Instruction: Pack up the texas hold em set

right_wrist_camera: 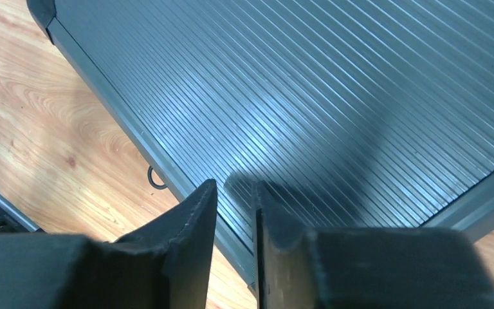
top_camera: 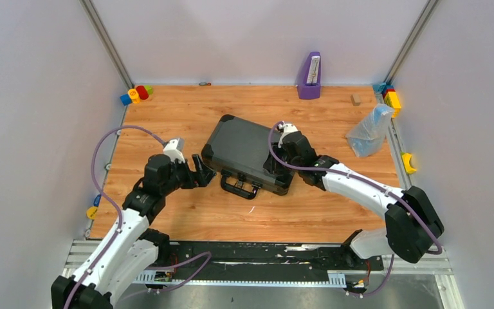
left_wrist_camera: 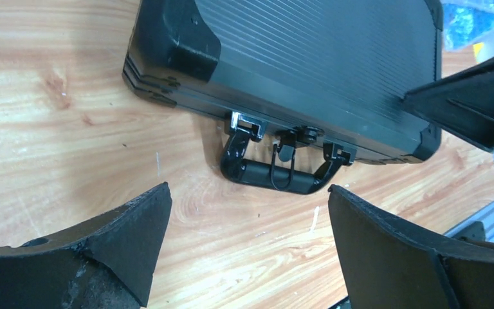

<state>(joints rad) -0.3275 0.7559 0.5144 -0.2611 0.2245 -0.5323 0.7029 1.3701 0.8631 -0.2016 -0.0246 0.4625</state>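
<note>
case (top_camera: 244, 149) closed flat on table (top_camera: 167, 116), contents hidden under lid (right_wrist_camera: 334, 84)

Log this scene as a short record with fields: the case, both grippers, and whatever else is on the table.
case: black briefcase-style, closed, flat on the wooden table
handle: on the side toward the arms, lying on the wood
left gripper: open, empty, facing the handle, not touching
right gripper: shut, empty, over the case's ribbed top near its edge
other items: purple holder, clear plastic bag, toy blocks
</note>
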